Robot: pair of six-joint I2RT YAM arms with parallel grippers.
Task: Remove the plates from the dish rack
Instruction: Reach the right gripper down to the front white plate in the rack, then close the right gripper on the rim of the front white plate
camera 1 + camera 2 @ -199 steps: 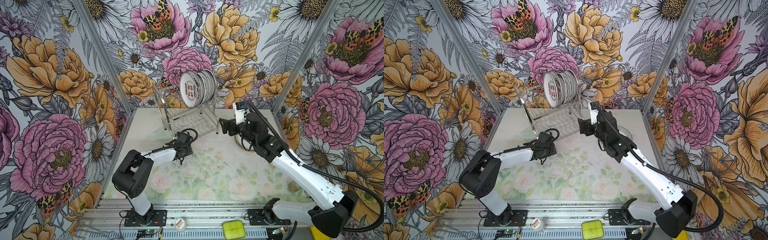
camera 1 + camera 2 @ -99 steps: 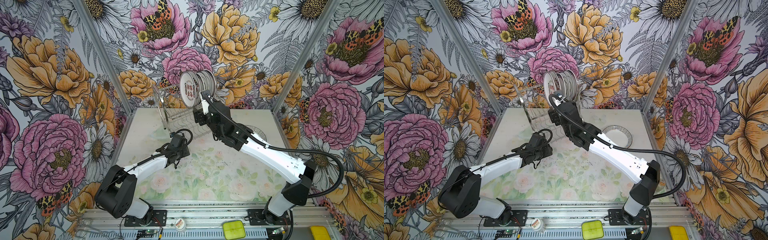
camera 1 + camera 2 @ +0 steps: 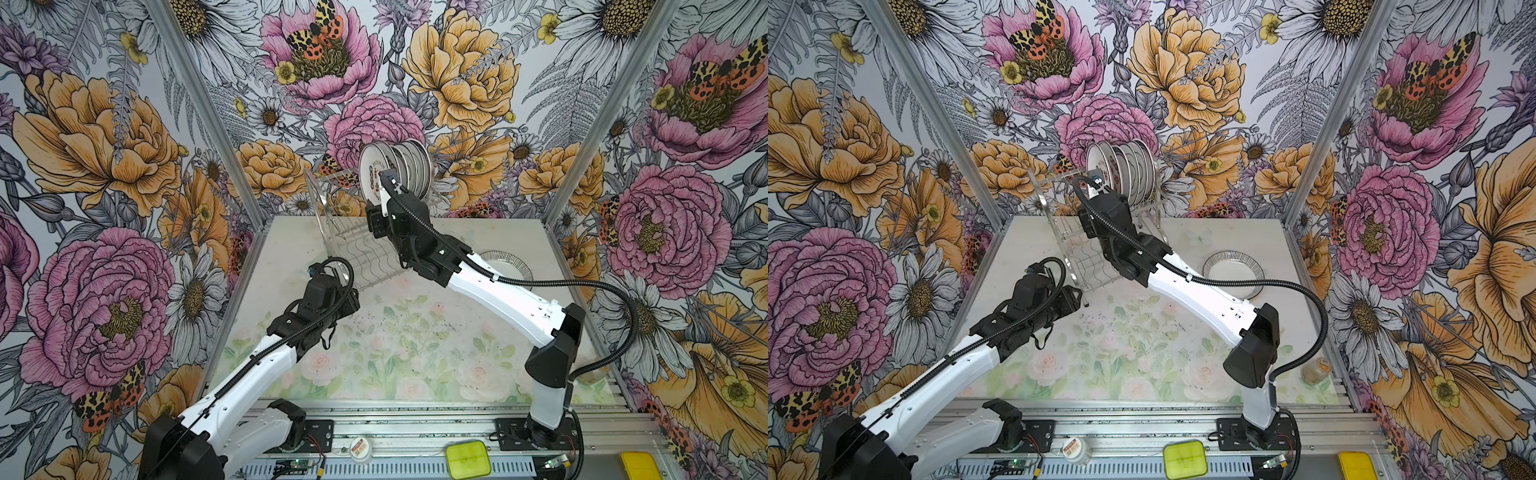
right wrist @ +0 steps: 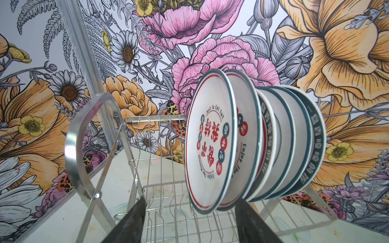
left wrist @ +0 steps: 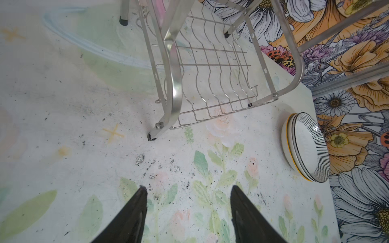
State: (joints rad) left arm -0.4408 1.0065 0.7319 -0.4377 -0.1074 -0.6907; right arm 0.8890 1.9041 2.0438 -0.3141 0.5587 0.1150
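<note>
Left wrist view: the left gripper [image 5: 187, 187] hangs over the table [image 5: 63, 105], jaws apart and holding nothing, fingertips aimed at the near foot of the dish rack [image 5: 174, 90]. My guess is that it is posted there to steady the frame, not to lift. The rack's wavy-wire lower shelf carries nothing. Right wrist view: the plates [image 4: 284, 143] not yet unloaded stand on edge in the slots of the upper tier, crowded toward one end and leaning the same way, so only the outermost one can be taken freely. The right gripper [image 4: 191, 199] sits low on that open side, jaws spread to either side of the lower rim of the front plate [image 4: 210, 143], the one with red characters and a teal rim. Nothing is clamped yet. Judged step: closing on this plate to draw it out of its slot. Farther right, in both top views, a short stack [image 3: 509, 264] of unloaded plates lies flat near the table's right edge, well apart from the rack, striped rim on top. This is likely the drop-off spot.
</note>
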